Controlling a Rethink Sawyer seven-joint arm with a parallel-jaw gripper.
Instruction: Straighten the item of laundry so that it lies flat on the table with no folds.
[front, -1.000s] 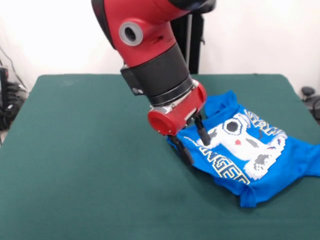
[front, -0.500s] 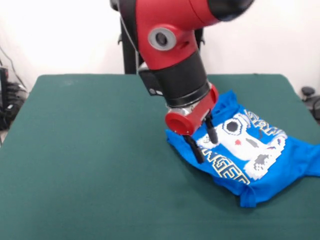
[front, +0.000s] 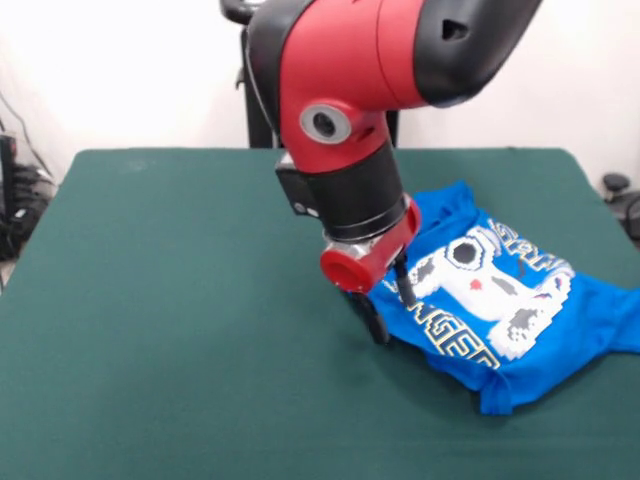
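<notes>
At the shirt's left hem edge: black two-finger gripper spread, both fingers above the table, over the cloth's edge. Small bright blue T-shirt with white controller print lies rumpled right of centre on the dark green felt table. Advice: close low on the hem only, then draw outward, away from the bunching.

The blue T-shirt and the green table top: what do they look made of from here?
The T-shirt looks like soft knit fabric, probably cotton: matte, limp, rumpled into folds, with a flat white print. The table top looks like felt-like cloth: dull dark green, no shine, faintly mottled nap. The weave cannot be made out on either.
</notes>
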